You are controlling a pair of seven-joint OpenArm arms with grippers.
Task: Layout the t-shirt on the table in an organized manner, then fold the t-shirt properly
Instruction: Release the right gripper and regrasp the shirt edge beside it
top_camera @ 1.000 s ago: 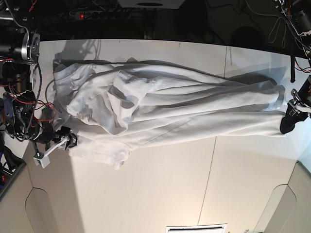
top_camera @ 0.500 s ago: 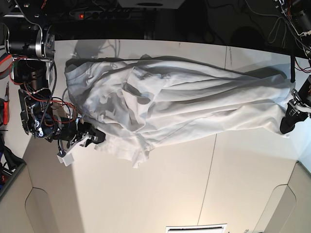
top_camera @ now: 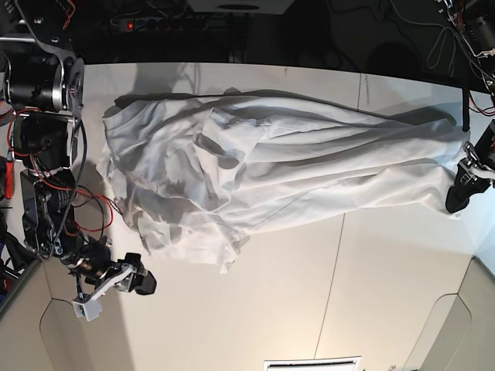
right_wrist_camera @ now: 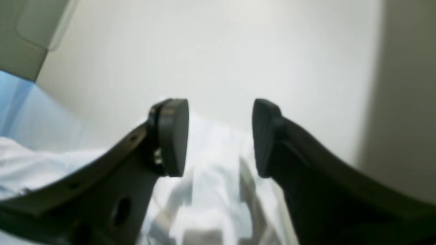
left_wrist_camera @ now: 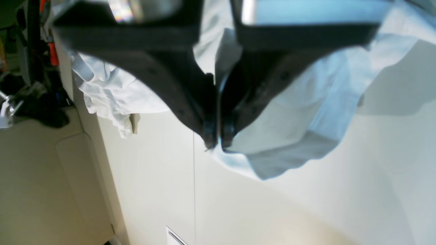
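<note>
The white t-shirt (top_camera: 294,166) lies wrinkled and stretched sideways across the table (top_camera: 255,309), bunched toward the left. My left gripper (top_camera: 455,201) at the right end is shut on the shirt's edge. In the left wrist view its fingertips (left_wrist_camera: 215,136) are pressed together with a fold of the t-shirt (left_wrist_camera: 306,112) pinched between them. My right gripper (top_camera: 144,282) is open over bare table, just in front of the shirt's left part. In the right wrist view its pads (right_wrist_camera: 173,136) stand apart with nothing between them, and the t-shirt (right_wrist_camera: 211,194) shows beneath.
The right arm's base and cabling (top_camera: 46,85) stand at the table's left edge. A power strip (top_camera: 155,23) and cables lie behind the table. A dark seam line (top_camera: 334,286) runs across the tabletop, and a white panel (top_camera: 313,363) sits at the front edge.
My right gripper moved the shirt's left part rightward, then drew back toward the table's front. The shirt's left part has settled. The left gripper has stayed put.
</note>
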